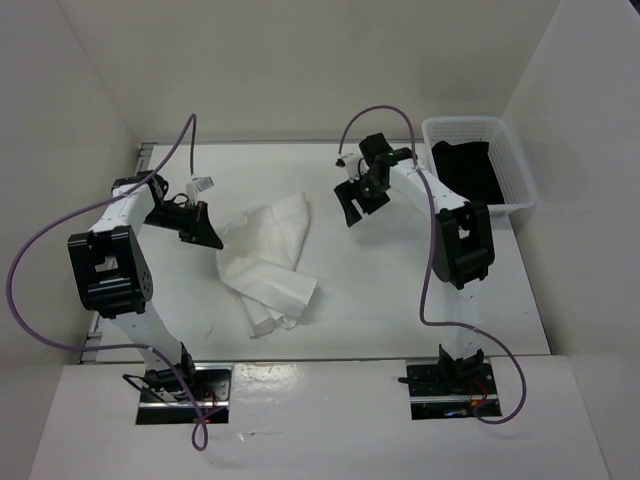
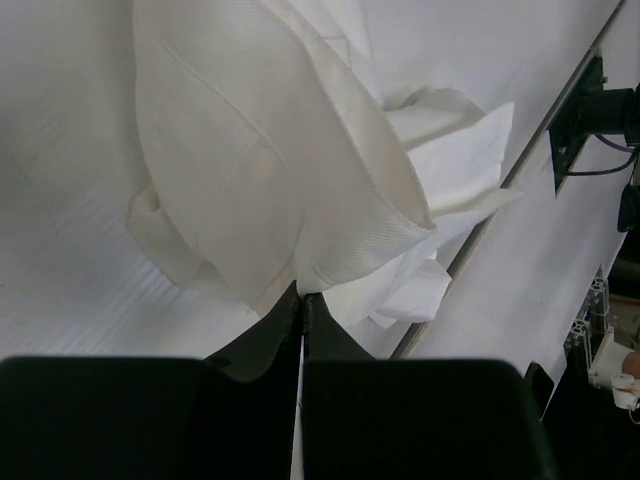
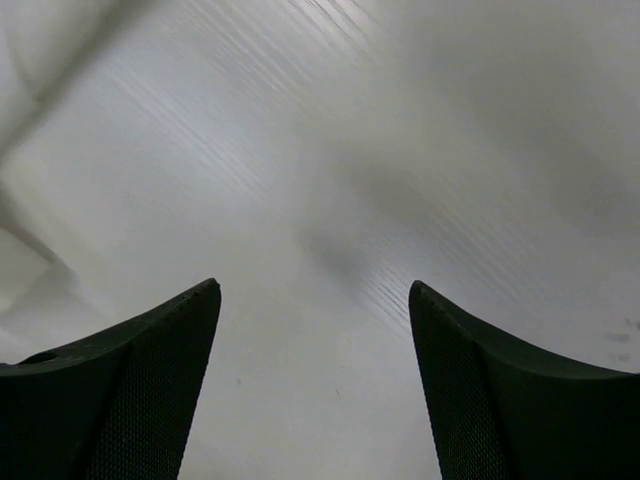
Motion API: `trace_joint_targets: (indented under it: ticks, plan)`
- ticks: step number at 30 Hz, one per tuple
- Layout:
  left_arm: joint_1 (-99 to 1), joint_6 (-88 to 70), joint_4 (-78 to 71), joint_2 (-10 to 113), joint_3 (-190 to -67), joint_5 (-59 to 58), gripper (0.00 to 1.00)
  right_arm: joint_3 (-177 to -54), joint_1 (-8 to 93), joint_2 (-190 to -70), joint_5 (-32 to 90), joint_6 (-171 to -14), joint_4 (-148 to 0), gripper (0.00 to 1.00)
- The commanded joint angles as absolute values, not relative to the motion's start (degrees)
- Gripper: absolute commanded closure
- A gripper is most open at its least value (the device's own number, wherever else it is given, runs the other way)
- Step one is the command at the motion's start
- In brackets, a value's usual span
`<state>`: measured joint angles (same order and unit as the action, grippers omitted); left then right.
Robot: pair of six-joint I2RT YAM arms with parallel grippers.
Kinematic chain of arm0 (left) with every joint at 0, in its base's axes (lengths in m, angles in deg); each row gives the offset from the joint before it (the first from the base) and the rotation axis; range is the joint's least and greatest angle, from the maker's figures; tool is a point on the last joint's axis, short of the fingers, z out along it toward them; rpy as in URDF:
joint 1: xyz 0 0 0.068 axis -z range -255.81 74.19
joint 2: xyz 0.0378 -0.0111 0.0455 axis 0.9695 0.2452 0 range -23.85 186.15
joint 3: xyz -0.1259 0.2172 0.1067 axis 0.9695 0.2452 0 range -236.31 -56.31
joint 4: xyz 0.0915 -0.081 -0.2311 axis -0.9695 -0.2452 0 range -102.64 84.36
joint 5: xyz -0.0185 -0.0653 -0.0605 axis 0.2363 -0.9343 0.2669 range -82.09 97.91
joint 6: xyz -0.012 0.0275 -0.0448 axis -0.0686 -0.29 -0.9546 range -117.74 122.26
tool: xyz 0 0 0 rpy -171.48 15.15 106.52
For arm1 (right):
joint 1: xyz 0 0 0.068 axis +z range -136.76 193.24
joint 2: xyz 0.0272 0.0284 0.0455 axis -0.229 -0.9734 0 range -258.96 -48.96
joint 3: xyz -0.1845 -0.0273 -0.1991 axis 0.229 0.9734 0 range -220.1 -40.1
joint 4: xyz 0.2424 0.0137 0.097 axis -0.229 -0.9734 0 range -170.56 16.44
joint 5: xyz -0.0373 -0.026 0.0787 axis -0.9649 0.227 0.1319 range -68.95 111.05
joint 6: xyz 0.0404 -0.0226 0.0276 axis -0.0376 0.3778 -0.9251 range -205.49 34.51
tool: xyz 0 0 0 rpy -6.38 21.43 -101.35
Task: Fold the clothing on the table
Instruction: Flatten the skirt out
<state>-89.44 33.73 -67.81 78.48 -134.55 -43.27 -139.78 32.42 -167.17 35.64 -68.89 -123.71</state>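
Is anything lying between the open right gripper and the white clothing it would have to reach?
Nothing visible. Only bare table separates the right gripper from the clothing. The basket sits off to the other side, out of that path. The left gripper pinches the clothing's opposite edge.

We see a big white table with white walls around it. The white clothing lies on it in a bumpy heap, a little left of the middle. A small white basket sits in the far right corner.
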Motion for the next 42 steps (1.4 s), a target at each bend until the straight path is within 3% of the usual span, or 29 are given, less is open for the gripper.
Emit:
trace_joint_targets:
  ticks: [1,16,26,38,42]
  plan:
    - [-90.92,35.49,-64.88,80.65,-133.92,-42.81,1.0,-146.77,34.94,-170.59,44.05,-68.62,-124.1,0.2]
    - [-90.93,31.8,-62.77,77.67,-130.76,-39.11,1.0,-154.43,37.14,-181.22,52.87,-71.6,-110.48,0.2]
    - [-90.93,30.48,-61.98,76.09,-128.65,-36.48,1.0,-175.33,37.67,-194.4,60.34,-73.36,-114.33,0.2]
    - [-90.4,28.81,-60.92,75.03,-126.27,-34.81,1.0,-189.76,40.56,-203.12,63.77,-72.83,-120.49,0.2]
    - [-89.87,28.28,-60.92,75.03,-126.27,-34.28,1.0,-192.06,41.79,-205.4,64.29,-72.83,-121.63,0.25]
